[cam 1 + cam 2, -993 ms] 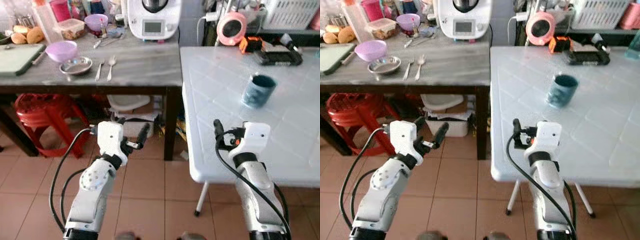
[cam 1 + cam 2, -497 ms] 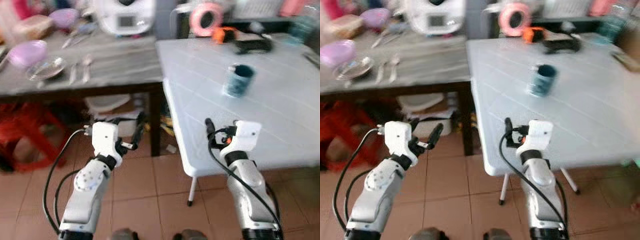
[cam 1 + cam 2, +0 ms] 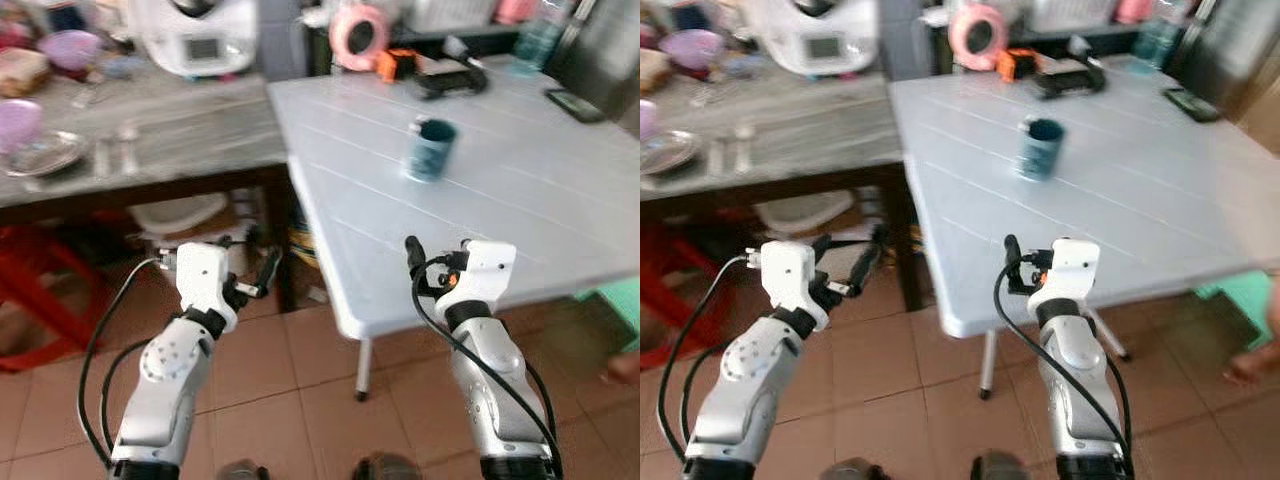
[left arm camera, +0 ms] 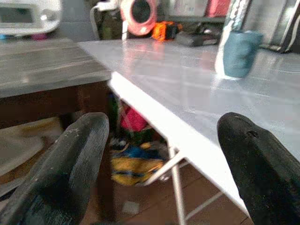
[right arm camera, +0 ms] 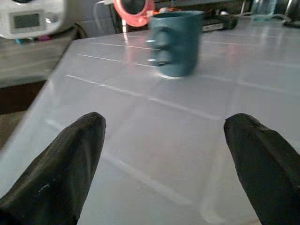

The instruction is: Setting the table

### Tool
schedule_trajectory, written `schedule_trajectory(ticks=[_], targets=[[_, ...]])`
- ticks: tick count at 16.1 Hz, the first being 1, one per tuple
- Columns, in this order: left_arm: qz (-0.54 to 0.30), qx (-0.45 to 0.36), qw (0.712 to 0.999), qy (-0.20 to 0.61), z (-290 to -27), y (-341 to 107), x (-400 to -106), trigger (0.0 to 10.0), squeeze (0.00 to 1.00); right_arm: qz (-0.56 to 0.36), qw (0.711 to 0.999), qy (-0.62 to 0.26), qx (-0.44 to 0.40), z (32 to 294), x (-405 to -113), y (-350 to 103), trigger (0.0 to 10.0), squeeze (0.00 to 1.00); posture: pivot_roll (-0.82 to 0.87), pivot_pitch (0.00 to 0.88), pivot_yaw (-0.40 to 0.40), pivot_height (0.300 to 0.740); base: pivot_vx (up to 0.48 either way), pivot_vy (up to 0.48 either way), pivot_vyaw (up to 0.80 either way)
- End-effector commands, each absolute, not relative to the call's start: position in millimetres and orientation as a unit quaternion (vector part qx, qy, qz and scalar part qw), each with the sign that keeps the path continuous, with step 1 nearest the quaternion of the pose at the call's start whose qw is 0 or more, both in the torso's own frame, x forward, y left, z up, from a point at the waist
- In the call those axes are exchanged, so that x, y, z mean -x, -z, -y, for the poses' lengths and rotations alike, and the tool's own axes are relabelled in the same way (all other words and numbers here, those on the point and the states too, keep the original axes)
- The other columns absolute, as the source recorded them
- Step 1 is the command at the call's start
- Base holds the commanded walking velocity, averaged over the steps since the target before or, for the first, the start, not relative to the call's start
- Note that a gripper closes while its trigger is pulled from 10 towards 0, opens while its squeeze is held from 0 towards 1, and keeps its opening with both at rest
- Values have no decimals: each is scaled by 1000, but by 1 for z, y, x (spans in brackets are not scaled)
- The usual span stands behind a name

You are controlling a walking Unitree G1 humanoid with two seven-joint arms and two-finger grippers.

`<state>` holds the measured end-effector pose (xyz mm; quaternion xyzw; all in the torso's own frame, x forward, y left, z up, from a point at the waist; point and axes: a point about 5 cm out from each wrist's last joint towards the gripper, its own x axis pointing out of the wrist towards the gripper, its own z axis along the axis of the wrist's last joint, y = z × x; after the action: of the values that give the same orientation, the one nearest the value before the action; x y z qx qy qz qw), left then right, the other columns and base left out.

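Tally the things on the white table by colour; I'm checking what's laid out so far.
Teal: 1, mug
Black: 2, case, phone
Orange: 1, small gadget
Clear: 1, jug
Total: 5

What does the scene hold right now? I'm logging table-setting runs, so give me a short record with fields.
white table: holds a teal mug, upright
grey table: metal dish, cutlery, white appliance
left gripper: open, empty, low beside the white table's edge
right gripper: open, empty, facing the mug across the table top
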<state>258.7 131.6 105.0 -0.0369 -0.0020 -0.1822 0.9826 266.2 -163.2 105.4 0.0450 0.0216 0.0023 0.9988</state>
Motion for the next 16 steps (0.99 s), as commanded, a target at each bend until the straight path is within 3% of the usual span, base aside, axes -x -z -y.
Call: schedule_trajectory(ticks=[1,8,16], targets=[[3,36,981,193,-127,-107,-258,10000,0,-22,999,2,-43,167,-266,-106,10000,0,-22,0,26,740,0,-277,0],[4,32,981,190,-128,-107,-258,10000,0,-22,999,1,-42,167,-267,-106,10000,0,-21,0,23,740,145,-303,0],[21,38,978,202,-128,-111,-258,10000,0,-9,999,-7,-33,165,-266,-108,10000,0,-20,0,29,740,0,0,70]])
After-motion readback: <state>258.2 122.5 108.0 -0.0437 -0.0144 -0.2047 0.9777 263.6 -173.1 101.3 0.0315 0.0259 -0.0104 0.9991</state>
